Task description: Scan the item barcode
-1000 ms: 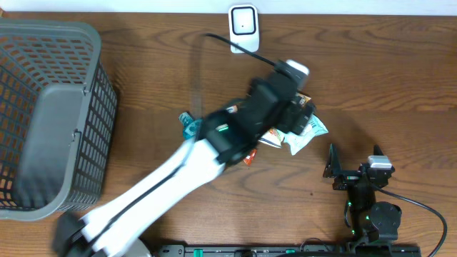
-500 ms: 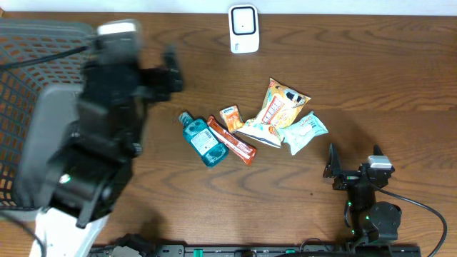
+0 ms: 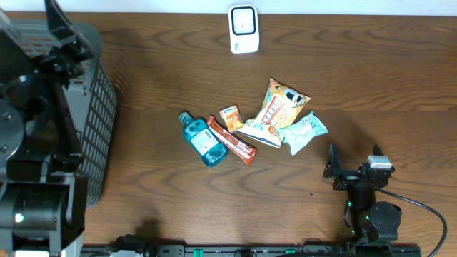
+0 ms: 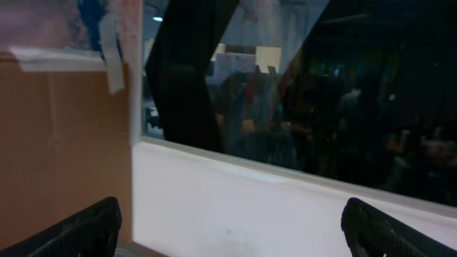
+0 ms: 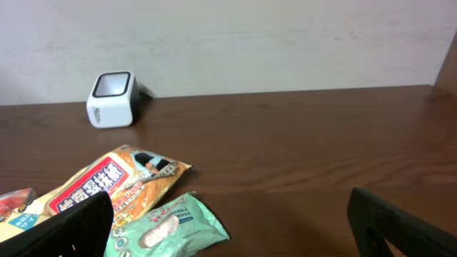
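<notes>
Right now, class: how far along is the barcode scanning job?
Done: cannot tell; the left arm hides most of the basket. In hand: nothing; left pincer and right pincer both open, empty. Left: five items, blue bottle to chip bag, lie apart from the scanner.

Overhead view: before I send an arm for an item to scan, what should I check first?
1. Barcode scanner unobstructed at the far table edge: ok.
2. Left pincer open, nothing between its fingers: ok.
3. Right pincer open and empty: ok.
4. Left arm near the items: not ok; it is over the grey basket, away from them.
5. Teal bottle, orange bar, chip bag and mint packet lying on the table between the arms: ok.
6. Any barcode facing up: cannot tell.
</notes>
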You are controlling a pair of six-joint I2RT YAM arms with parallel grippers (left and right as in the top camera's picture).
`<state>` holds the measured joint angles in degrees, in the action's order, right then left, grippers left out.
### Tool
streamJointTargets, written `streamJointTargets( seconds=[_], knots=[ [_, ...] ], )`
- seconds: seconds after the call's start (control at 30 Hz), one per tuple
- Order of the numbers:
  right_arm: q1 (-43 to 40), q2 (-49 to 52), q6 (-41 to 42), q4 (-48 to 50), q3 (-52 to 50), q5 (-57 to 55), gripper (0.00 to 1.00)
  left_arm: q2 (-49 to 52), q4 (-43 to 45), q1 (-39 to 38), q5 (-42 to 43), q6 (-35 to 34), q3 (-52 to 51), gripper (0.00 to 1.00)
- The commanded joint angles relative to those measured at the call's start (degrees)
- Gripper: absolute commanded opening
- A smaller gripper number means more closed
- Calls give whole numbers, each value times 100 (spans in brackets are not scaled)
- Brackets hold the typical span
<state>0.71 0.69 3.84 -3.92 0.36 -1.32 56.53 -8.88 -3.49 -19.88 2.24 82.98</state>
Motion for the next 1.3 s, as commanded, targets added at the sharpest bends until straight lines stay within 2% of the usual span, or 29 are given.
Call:
streamJointTargets(
  seconds=[0.0,0.23,0.43,0.53,0.67,0.77,1.03,1.27],
  knots=[
    [-52,-26,-50,-20,-4,-48,99,-37,-404,57,-39,619,55,98],
    [-52,-26,-50,-20,-4,-50,99,-748,-699,52,105,623,-291,98],
    [-52,-26,-50,-20,-4,-48,99,-2033,-903,52,289,597,-909,98],
    [-52,-26,-50,-20,-4,-48,99,-2693,-977,52,291,114,-1215,98],
    [-52,-26,-50,-20,-4,-48,99,-3462,-1130,55,295,-861,-1574,98],
    [-52,-26,-50,-20,-4,-48,99,-3810,-1189,68,363,-1073,-1755,98],
    [-52,-26,-50,-20,-4,-50,99,-4201,-1320,52,2162,-1073,-1993,98],
    [-52,-26,-50,-20,-4,-48,99,-4201,-1311,210,2332,-1071,-1993,98]
  ],
)
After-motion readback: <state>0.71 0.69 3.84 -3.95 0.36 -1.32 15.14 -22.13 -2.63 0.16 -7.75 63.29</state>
